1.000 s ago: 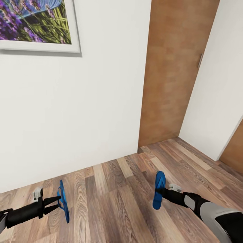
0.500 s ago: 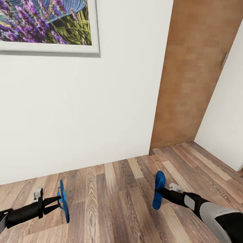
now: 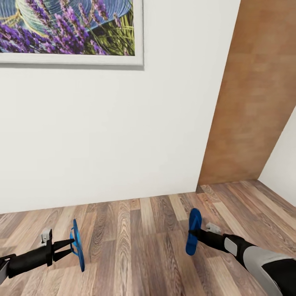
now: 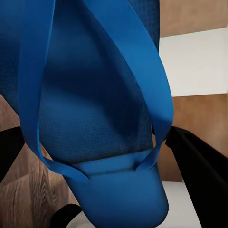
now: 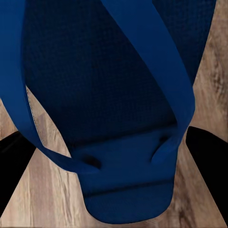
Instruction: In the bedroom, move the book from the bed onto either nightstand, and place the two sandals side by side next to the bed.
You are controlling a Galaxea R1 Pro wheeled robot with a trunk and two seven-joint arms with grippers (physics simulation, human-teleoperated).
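Each of my grippers carries one bright blue sandal above the wood-plank floor. In the head view my left gripper [image 3: 70,245] is shut on a sandal [image 3: 78,246] held on edge at the lower left. My right gripper [image 3: 193,235] is shut on the other sandal [image 3: 193,231] at the lower right, also on edge. The left wrist view shows its sandal [image 4: 95,109] close up with the thong straps, black fingers [image 4: 199,166] at its sides. The right wrist view shows its sandal [image 5: 104,104] the same way. The book, bed and nightstand are out of view.
A white wall [image 3: 102,135] stands straight ahead, close, with a framed lavender picture [image 3: 70,31] at the upper left. A brown wooden door [image 3: 255,107] is at the right, beside another white wall [image 3: 283,164]. Plank floor [image 3: 139,246] runs beneath both arms.
The whole view has swung left: the picture, wall and door have all shifted to the right in the frame. Both arms and their sandals hold the same pose.
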